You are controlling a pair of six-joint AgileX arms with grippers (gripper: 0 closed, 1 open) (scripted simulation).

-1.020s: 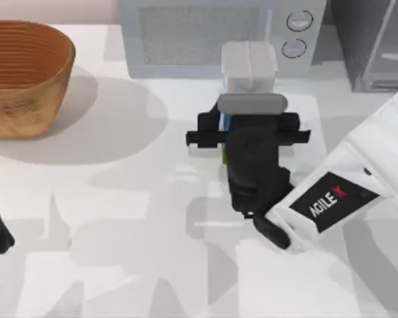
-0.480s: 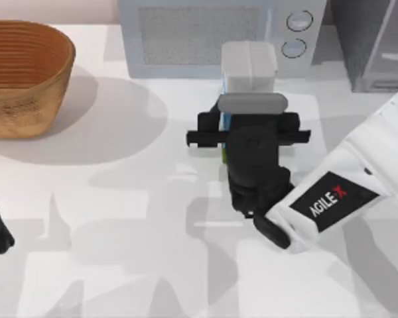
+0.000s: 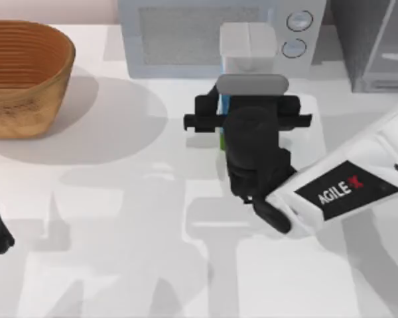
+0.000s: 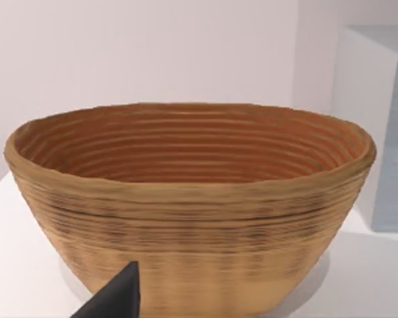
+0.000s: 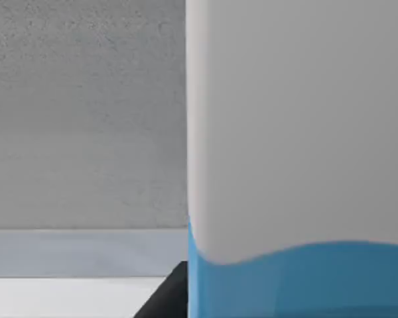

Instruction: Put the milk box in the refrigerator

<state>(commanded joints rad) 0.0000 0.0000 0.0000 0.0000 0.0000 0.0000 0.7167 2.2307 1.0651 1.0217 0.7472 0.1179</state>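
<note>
Right gripper fingers clamped on upright milk box w/ long axis vertical, refrigerator well off to bench's right; left arm parked.

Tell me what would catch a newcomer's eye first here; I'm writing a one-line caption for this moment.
The right gripper is at the milk box in the middle of the table, just in front of the microwave. A big woven basket sits at the table's far left, near the parked left arm, and the refrigerator stands at the far right corner.
</note>
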